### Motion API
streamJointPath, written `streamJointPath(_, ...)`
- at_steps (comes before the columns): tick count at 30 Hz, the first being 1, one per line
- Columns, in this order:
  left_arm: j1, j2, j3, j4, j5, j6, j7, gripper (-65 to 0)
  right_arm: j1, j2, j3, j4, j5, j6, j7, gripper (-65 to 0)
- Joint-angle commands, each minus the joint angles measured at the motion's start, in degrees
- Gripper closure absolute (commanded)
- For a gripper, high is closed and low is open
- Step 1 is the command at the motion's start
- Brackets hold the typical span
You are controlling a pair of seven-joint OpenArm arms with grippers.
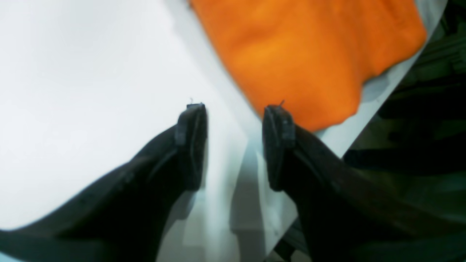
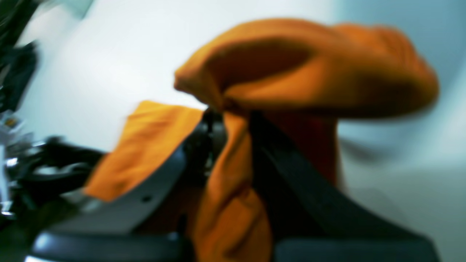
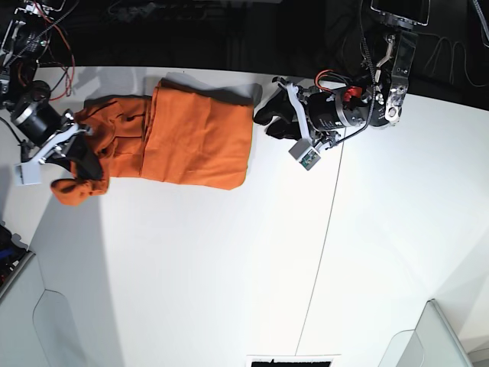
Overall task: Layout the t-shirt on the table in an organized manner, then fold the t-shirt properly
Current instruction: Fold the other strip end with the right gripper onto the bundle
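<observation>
The orange t-shirt lies at the far left of the white table, its body partly folded flat and its left end bunched up. My right gripper is shut on that bunched end; in the right wrist view its jaws pinch orange cloth, and a lump of the t-shirt hangs over them. My left gripper is open and empty just beside the shirt's right edge. In the left wrist view its two black fingertips stand apart above the table, and the t-shirt lies just beyond them.
A thin dark seam runs down the table right of the middle. The table's far edge is just behind the shirt, with dark clutter and cables beyond. Pale fixtures sit at the front corners.
</observation>
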State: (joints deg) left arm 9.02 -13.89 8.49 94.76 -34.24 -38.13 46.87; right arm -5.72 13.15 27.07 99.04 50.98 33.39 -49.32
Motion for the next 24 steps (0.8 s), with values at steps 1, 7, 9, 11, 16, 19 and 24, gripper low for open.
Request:
streamJointPath(1,-0.4,0.6,0.3,0.8,0.9,0.2,0.1,-28.6,0.6,-0.6,-1.5,1.6,0.8,0.3,1.1,0.0)
streamJointPath(7,-0.4,3.5,0.5,-0.1,2.1,0.2,0.0,-28.6,0.4,-7.8,-13.8,1.9,-10.1,0.3,1.9,0.0)
streamJointPath(9,-0.4,3.7,0.5,-0.1,2.1,0.2,0.0,-28.6,0.4,-8.7,-17.7,1.9,-11.6,0.3,2.0,-19.0)
streamJointPath(11,-0.5,3.7,0.5,-0.1,2.1,0.2,0.0,-28.6,0.5,-8.7,-21.4,1.9,-11.6,0.3,2.7,-35.1)
streamJointPath(16,-0.4,3.5,0.5,-0.1,2.1,0.2,0.0,-28.6,0.8,-9.5,-27.5,2.3,-11.6,0.3,4.1,-37.5)
streamJointPath(19,-0.4,3.4,0.5,-0.1,2.2,0.2,0.0,-28.6,0.8,-11.2,-29.4,4.2,-14.3,0.3,4.1,-37.5)
streamJointPath(24,-0.5,3.4,0.5,-0.1,2.1,0.2,0.0,-28.6,0.8,-12.5,-29.6,8.3,-16.5,0.3,3.9,-37.5)
